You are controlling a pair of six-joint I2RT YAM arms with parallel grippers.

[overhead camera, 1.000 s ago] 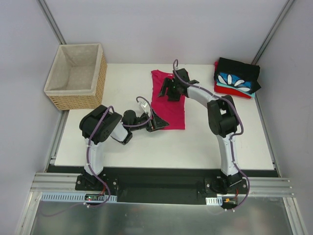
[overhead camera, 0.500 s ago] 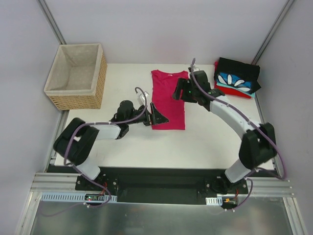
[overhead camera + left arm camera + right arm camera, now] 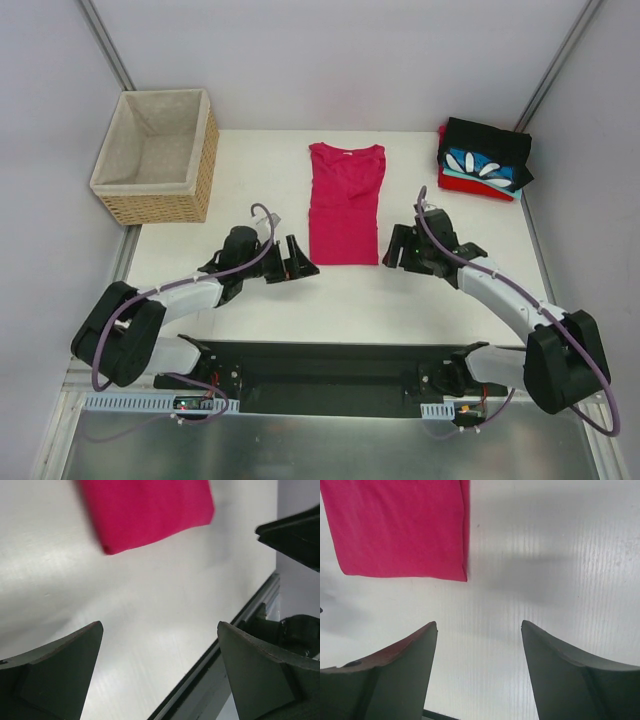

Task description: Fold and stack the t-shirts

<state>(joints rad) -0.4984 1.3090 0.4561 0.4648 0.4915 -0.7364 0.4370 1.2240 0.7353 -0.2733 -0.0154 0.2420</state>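
Only the top view takes in the whole layout. The magenta t-shirt [image 3: 345, 203] lies flat in the middle of the white surface [image 3: 430, 305]. A stack of folded t-shirts [image 3: 485, 160] sits at the far right corner, with black on top, blue with white petals under it and red at the bottom. A wicker basket [image 3: 160, 208] stands at the far left corner. The same view shows both arms stretched low, with the left tool [image 3: 297, 265] just beside the shirt's near left corner. The right tool [image 3: 393, 250] is just beside its near right corner. Neither touches the cloth.

The wrist views add what the top view is too coarse to show. From the left wrist, the two dark fingers [image 3: 60, 675] stand wide apart with bare surface between them. The shirt's near corner lies beyond them, rounded and slightly thick. From the right wrist, the fingers [image 3: 395, 680] are also spread wide and hold nothing. The shirt's right edge shows as a narrow doubled strip where cloth is folded under.

The magenta shirt is a long narrow panel with its sides and sleeves turned in. Its neckline is at the far end and a straight folded edge at the near end. Soft creases run below the collar.
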